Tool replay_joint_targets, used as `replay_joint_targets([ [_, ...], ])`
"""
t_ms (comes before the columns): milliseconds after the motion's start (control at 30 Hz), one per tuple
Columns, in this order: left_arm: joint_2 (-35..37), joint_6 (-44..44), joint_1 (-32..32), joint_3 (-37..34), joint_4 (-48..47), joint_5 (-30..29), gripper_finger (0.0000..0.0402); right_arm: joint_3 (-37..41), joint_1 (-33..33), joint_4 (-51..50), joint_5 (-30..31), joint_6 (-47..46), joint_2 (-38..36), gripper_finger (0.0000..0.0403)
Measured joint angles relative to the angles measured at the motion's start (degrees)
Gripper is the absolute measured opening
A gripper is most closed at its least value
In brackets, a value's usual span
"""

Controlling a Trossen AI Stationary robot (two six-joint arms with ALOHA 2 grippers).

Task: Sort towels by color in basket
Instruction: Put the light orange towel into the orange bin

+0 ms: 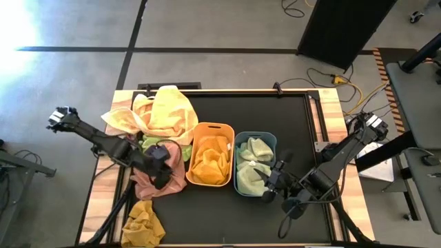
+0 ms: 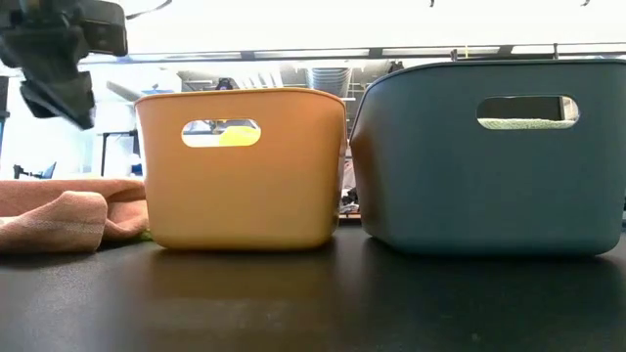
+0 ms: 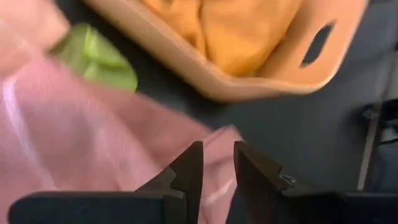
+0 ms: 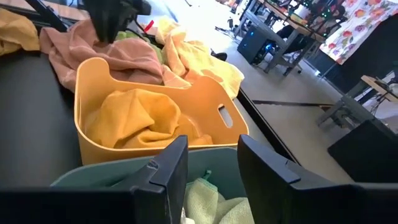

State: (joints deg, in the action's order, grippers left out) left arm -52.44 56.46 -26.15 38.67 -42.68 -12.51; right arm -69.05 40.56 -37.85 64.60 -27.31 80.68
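Left gripper [image 1: 160,165] hangs over the crumpled pink towel [image 1: 160,184], fingers a narrow gap apart, nothing held. Orange basket [image 1: 210,154] holds mustard towels [image 1: 209,162]. Right gripper [image 1: 275,180], half-open and empty, hovers at the blue basket [image 1: 255,164] of pale green towels [image 1: 252,168]. No long axis, no writing.

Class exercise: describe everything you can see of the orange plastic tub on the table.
The orange plastic tub is an open rectangular bin with rounded corners, smooth walls and an oval handle slot cut in the end. It stands upright on the black table mat, close beside the grey-blue tub on its right. A crumpled mustard-orange towel fills it. A pink towel lies by its left side.
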Motion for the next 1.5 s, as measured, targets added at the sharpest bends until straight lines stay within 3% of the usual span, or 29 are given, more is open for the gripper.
replay_joint_targets([
  [233, -12.2, 1.3, -1.5, 3.1, -3.5, 0.0, 0.0089, 0.5, 0.0, -3.1, 0.0, -3.1, 0.0, 0.0153],
  [367, -18.8, -0.6, -1.5, 5.3, -5.8, 0.1, 0.0121, 0.8, 0.0, -3.9, 0.0, -4.3, 0.0, 0.0168],
  [567, -25.7, 3.4, -1.4, 7.1, -13.1, 1.5, 0.0181, 0.8, 0.0, -3.9, -0.1, -4.4, 0.0, 0.0186],
  [767, -30.1, 4.5, -1.4, 4.3, -9.4, 3.0, 0.0197, 1.1, 0.0, -3.9, -0.1, -5.6, 0.0, 0.0192],
  [933, -33.7, 2.2, -1.4, 3.8, -8.5, 3.9, 0.0156, 1.5, 0.0, -3.9, -0.1, -5.8, 0.0, 0.0187],
  [1133, -36.7, -5.6, -2.5, 5.8, -8.0, 6.0, 0.0021, 1.6, 0.0, -3.9, -0.1, -5.8, 0.0, 0.0177],
  [1333, -35.4, -9.4, -4.2, 16.5, -22.5, 10.0, 0.0006, 1.6, 0.1, -3.9, -0.8, -5.6, -0.4, 0.0169],
  [1500, -30.4, -10.2, -4.5, 27.0, -36.4, 8.6, 0.0004, 1.6, 0.1, -5.5, -1.6, -6.1, -1.5, 0.0162],
])
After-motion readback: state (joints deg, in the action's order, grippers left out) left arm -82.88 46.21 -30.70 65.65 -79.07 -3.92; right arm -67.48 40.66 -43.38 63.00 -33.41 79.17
